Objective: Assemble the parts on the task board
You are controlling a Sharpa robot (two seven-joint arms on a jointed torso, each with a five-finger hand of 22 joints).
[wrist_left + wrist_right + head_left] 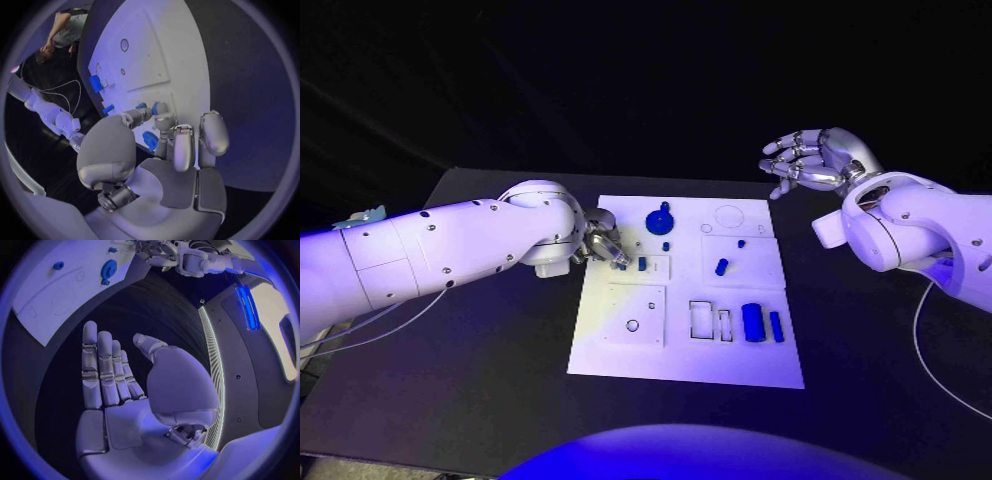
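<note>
The white task board (689, 345) lies mid-table. On it are a round blue part (661, 220), small blue parts (721, 267) and two blue bars (754, 322). My left hand (603, 245) is low at the board's far left edge, fingers bent over a small blue part (642, 264). In the left wrist view the left hand's fingertips (164, 120) curl down around a blue part (150, 141); whether they grip it is unclear. My right hand (812, 160) is raised off the board at the back right, its fingers (100, 370) half curled and holding nothing.
The board has empty rectangular slots (702, 317) and a hole (632, 325) in a square panel near its front. Black table (473, 380) surrounds the board on all sides. The right wrist view shows the board (50, 300) with the round blue part (109, 269).
</note>
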